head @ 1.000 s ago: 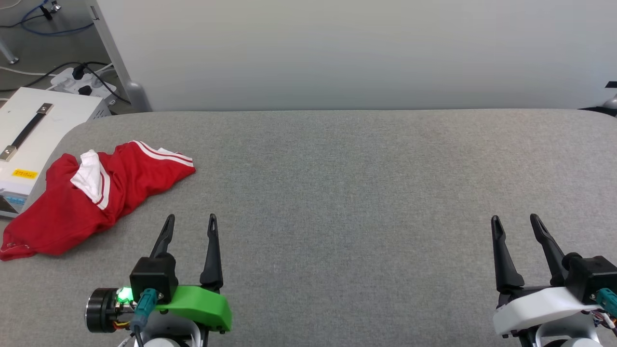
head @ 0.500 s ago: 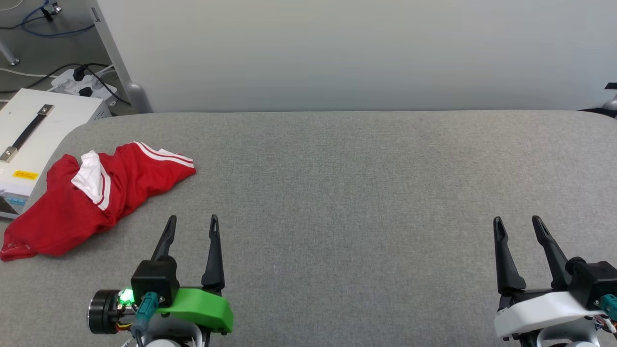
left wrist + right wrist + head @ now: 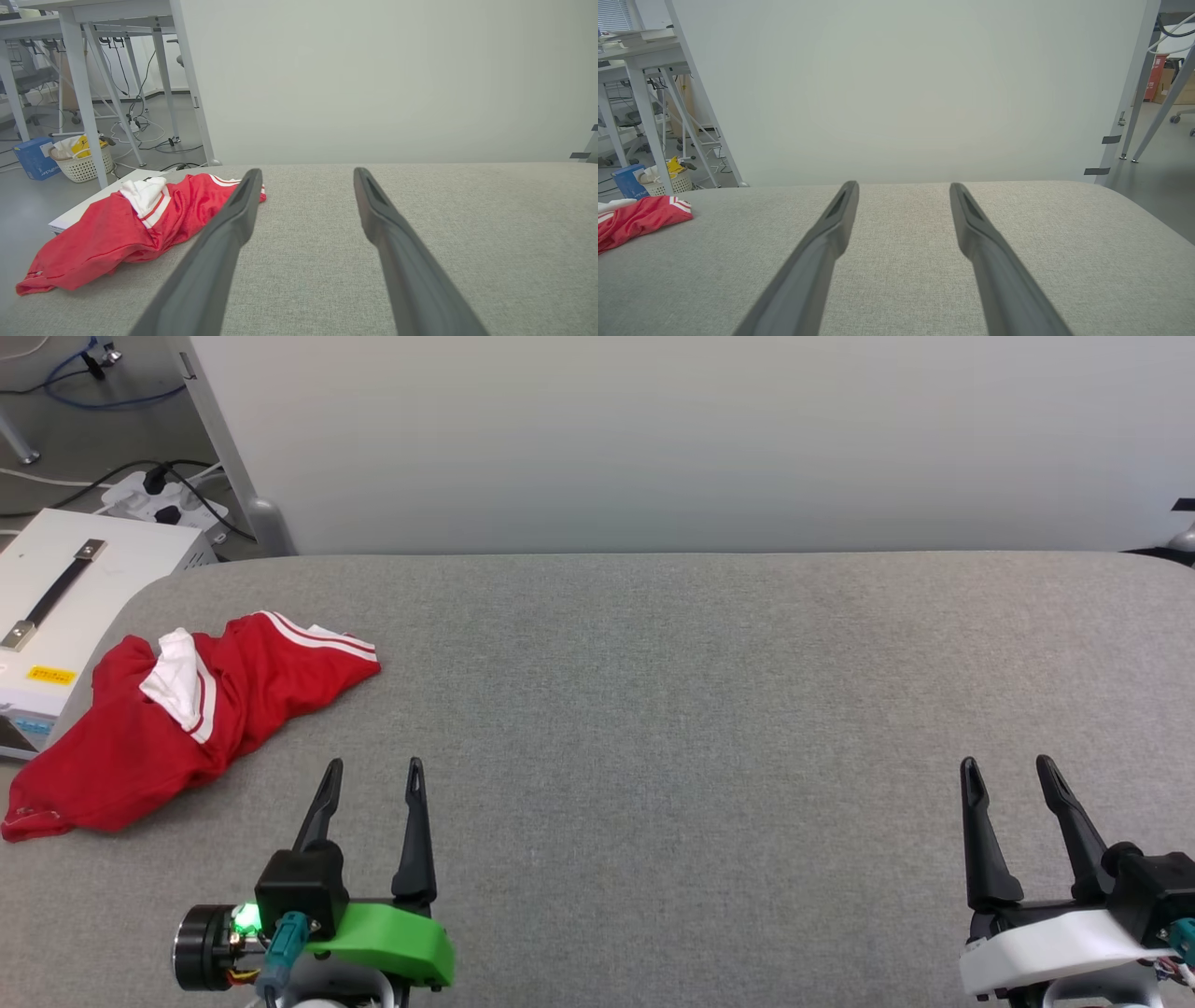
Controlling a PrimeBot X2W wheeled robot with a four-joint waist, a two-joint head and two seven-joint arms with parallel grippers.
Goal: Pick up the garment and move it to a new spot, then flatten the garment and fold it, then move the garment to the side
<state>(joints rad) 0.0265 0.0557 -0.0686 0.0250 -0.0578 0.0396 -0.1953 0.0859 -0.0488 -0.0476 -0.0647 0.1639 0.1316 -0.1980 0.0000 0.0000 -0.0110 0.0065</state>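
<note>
The garment (image 3: 168,728) lies crumpled at the far left of the grey cloth-covered table (image 3: 653,691), red with a white sleeve and striped trim showing. The left wrist view has the garment (image 3: 121,228) left of its fingers, and the right wrist view catches the garment (image 3: 637,219) at its left edge. My left gripper (image 3: 372,770) hovers open just right of and nearer than the garment, holding nothing. At the lower right my right gripper (image 3: 1008,767) is open and empty, far from the garment.
A white case with a black handle (image 3: 65,597) stands beside the table's left edge. A power strip and cables (image 3: 159,495) lie on the floor behind it. A pale wall panel (image 3: 653,429) runs behind the table.
Both grippers have stayed nearly in place. The garment has not moved.
</note>
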